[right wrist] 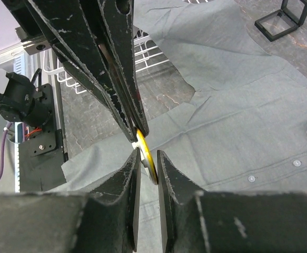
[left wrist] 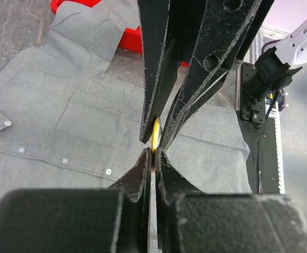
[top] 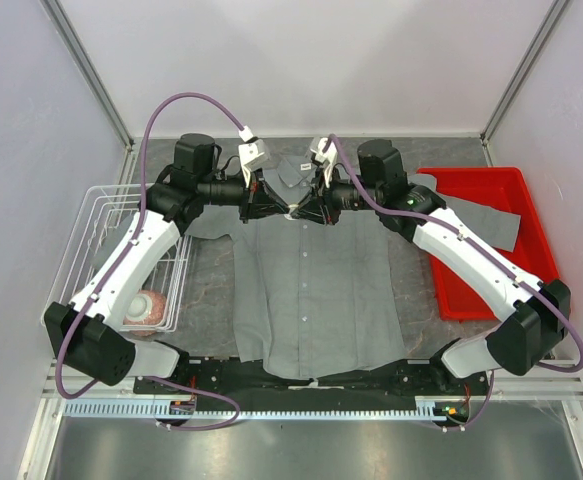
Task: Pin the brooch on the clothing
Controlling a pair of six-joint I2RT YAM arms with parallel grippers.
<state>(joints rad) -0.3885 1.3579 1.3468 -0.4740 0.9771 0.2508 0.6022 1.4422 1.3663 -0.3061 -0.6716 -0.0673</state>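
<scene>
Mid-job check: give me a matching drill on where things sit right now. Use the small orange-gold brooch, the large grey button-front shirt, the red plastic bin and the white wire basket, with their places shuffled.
Things:
1. small orange-gold brooch
2. large grey button-front shirt
3. red plastic bin
4. white wire basket

Places:
A. at the left side of the table
B. spread flat in the middle of the table
C. clamped in the left gripper
D. on the right, with a shirt sleeve draped over it

Pairs: 1-C, 2-B, 3-D, 4-A.
</scene>
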